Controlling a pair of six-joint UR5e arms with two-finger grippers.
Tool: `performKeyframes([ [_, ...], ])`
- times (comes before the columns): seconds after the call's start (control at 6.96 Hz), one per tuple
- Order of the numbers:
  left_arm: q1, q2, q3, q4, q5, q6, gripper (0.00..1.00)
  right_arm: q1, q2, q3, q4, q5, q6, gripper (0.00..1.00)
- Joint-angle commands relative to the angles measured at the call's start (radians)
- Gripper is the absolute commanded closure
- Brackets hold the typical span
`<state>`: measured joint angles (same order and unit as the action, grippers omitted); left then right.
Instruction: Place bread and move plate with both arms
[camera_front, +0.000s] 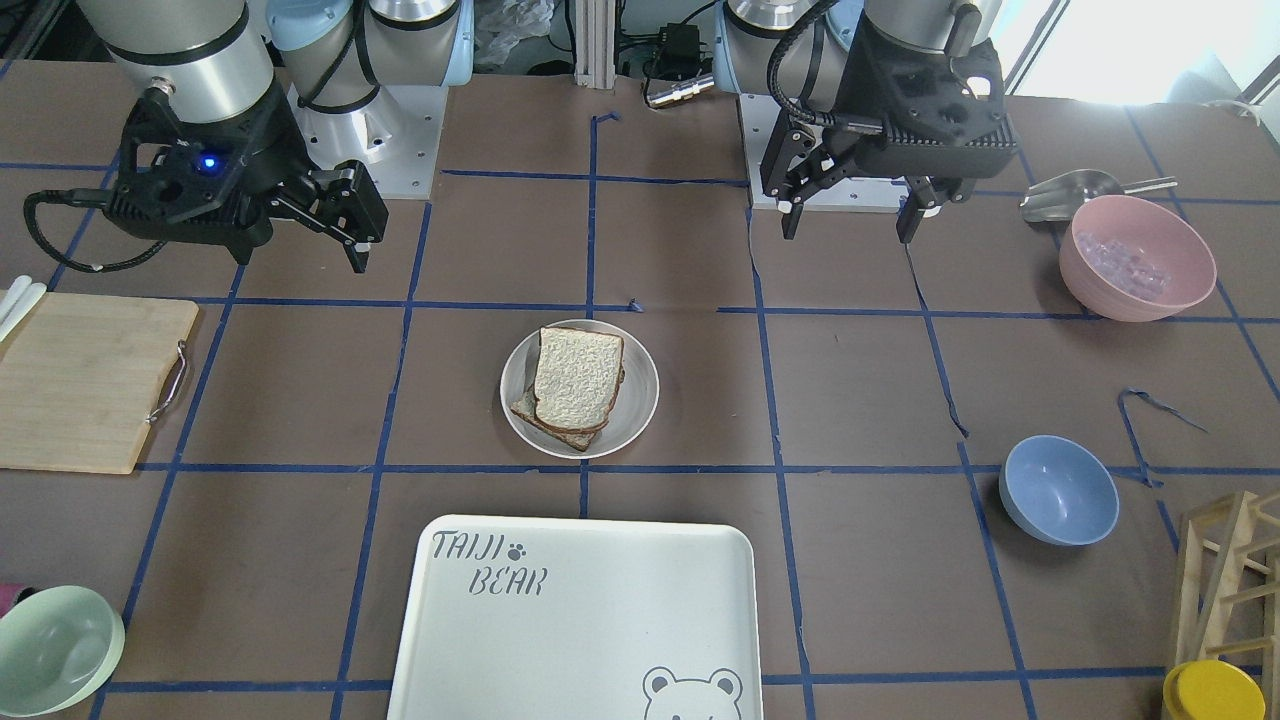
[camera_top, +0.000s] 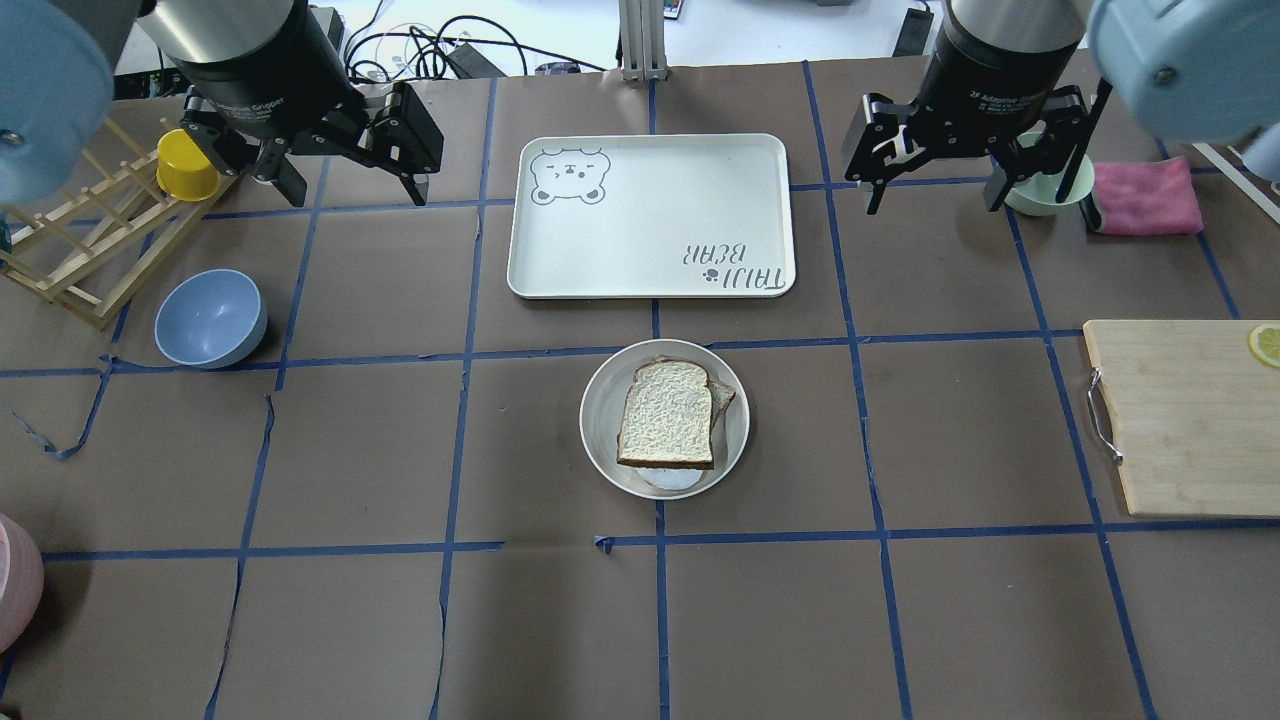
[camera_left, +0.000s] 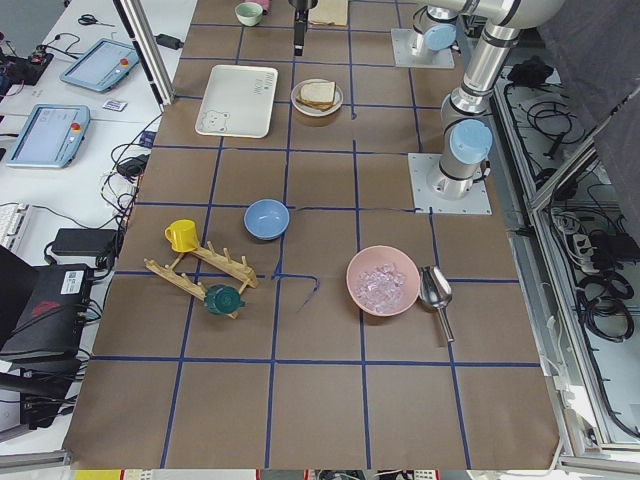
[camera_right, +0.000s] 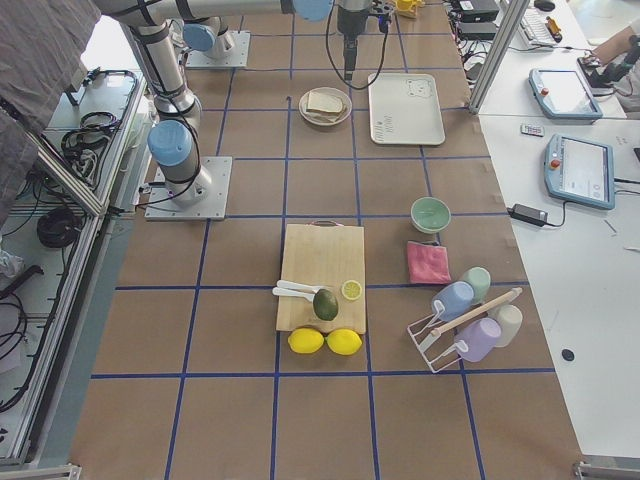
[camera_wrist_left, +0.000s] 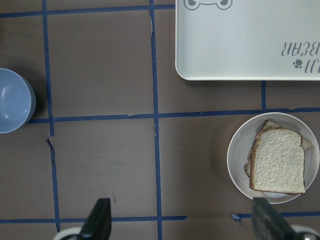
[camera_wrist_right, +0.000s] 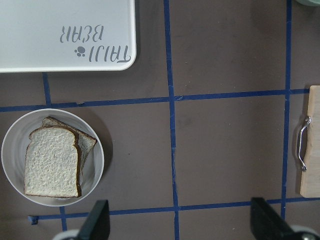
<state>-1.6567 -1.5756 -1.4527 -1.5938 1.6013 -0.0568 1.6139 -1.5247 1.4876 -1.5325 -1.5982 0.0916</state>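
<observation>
The pale bread slice (camera_top: 668, 415) lies on top of a smaller tan slice (camera_top: 722, 395) on the round cream plate (camera_top: 600, 420) at the table's middle. They also show in the front view, bread (camera_front: 578, 378) on plate (camera_front: 640, 400), and in both wrist views, bread (camera_wrist_left: 278, 161) (camera_wrist_right: 52, 162) on plate (camera_wrist_left: 237, 155) (camera_wrist_right: 12, 150). My left gripper (camera_top: 355, 190) (camera_front: 850, 228) hangs open and empty, high to the plate's left. My right gripper (camera_top: 932, 200) (camera_front: 345, 240) hangs open and empty, high to its right. Neither touches anything.
The "TAIJI BEAR" tray (camera_top: 650, 215) lies just beyond the plate. A blue bowl (camera_top: 210, 318) and a wooden rack (camera_top: 90, 240) with a yellow cup (camera_top: 187, 165) stand at the left. A cutting board (camera_top: 1180, 415), green bowl (camera_top: 1040, 190) and pink cloth (camera_top: 1145, 197) are at the right.
</observation>
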Motion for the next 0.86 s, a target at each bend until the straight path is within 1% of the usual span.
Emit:
performKeyframes([
  [0.0, 0.0, -0.001, 0.0, 0.0, 0.0, 0.0, 0.0, 0.0, 0.0, 0.0, 0.0, 0.0, 0.0, 0.0],
  [0.72, -0.002, -0.001, -0.009, 0.002, -0.004, -0.002, 0.0, 0.0, 0.0, 0.0, 0.0, 0.0, -0.001, 0.0],
])
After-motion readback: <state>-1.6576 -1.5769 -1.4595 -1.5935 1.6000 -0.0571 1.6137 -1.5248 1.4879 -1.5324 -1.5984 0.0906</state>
